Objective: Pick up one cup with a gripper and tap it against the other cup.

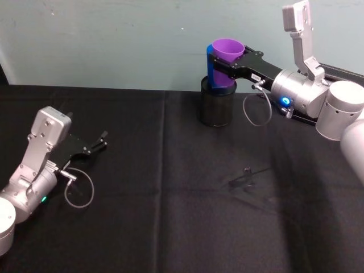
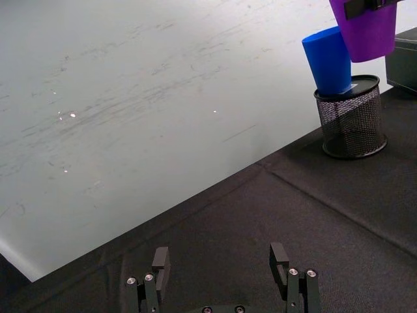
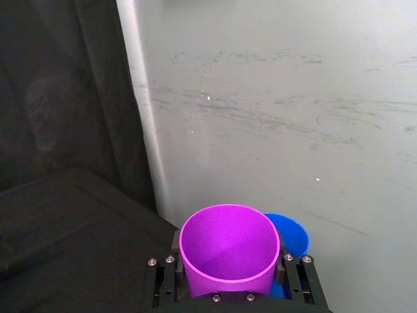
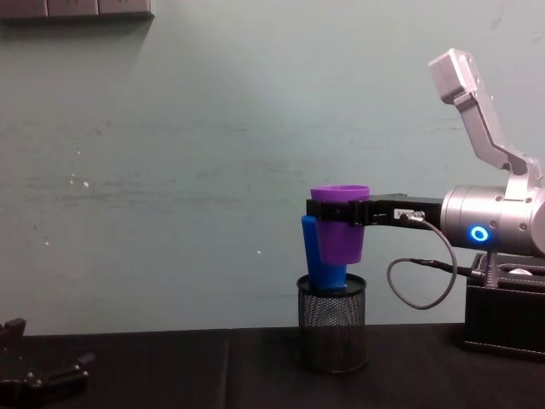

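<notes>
Right claw [image 1: 226,63] reached in from the robot's right at the back of the surface [image 1: 170,199], clenched around the purple cup [image 1: 228,52] just below its rim, one finger on each side, as the right wrist view showed plainly. It held the cup upright and rim up, in the air above the black mesh pen holder [image 1: 216,105] and clear of the cloth. The blue cup [image 1: 211,68] stood with its narrow base on top of that holder, rim up and leaning a little. It lay on the far side of the purple cup from the claw's arm, toward the robot's left. In the chest view the two walls overlapped, so they were touching or just beside each other; I could not tell which. Judged from this, any tap would turn on a short sideways nudge to the robot's left, across both cups' near-vertical long axes, and the right arm was by far the nearer. Both cups looked like smooth, opaque tapered tumblers, wider at the rim, with the purple one slightly larger. Left claw [image 1: 94,145] lay low over the surface at the robot's left, well apart from the cups, with its fingers spread and nothing between them.
</notes>
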